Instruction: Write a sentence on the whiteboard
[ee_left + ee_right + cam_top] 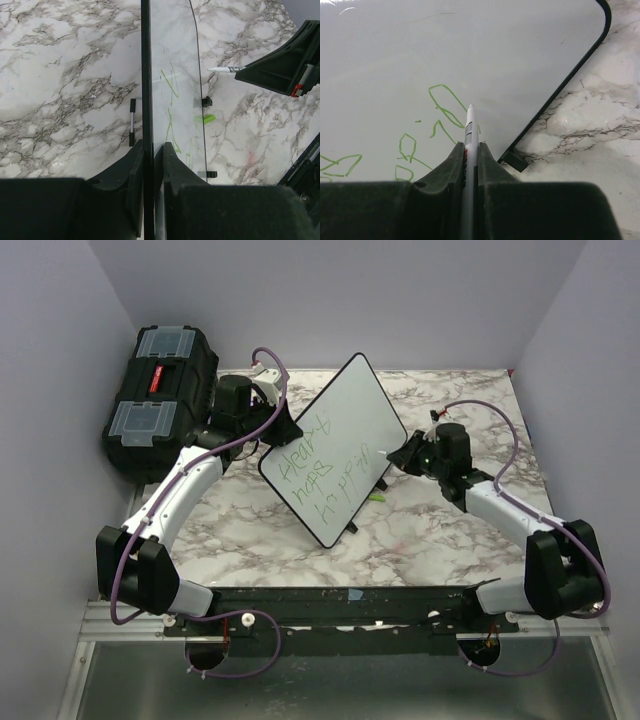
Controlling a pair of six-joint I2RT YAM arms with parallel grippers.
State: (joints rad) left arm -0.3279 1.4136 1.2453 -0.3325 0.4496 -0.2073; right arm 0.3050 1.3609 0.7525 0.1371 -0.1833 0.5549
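A: Where is the whiteboard (345, 440)?

B: In the middle of the table (450, 530), nearer the far edge. It stands on its lower edge, turned at a slant to the table's sides. The left gripper (150, 150) has its jaws almost closed, pinching the board's thin black rim on the side towards the far-left corner.

A: And the other one?

B: The right gripper (471, 146) is clamped tight round a white marker (470, 125), with the tip pointing at the board's face. I cannot tell whether it touches.

A: Any writing?

B: The sentence (322, 472) runs in three green lines, but I can't read it for certain. A small green cap (376, 496) lies on the table just beside the board. A black toolbox (160, 390) sits in the far-left corner.
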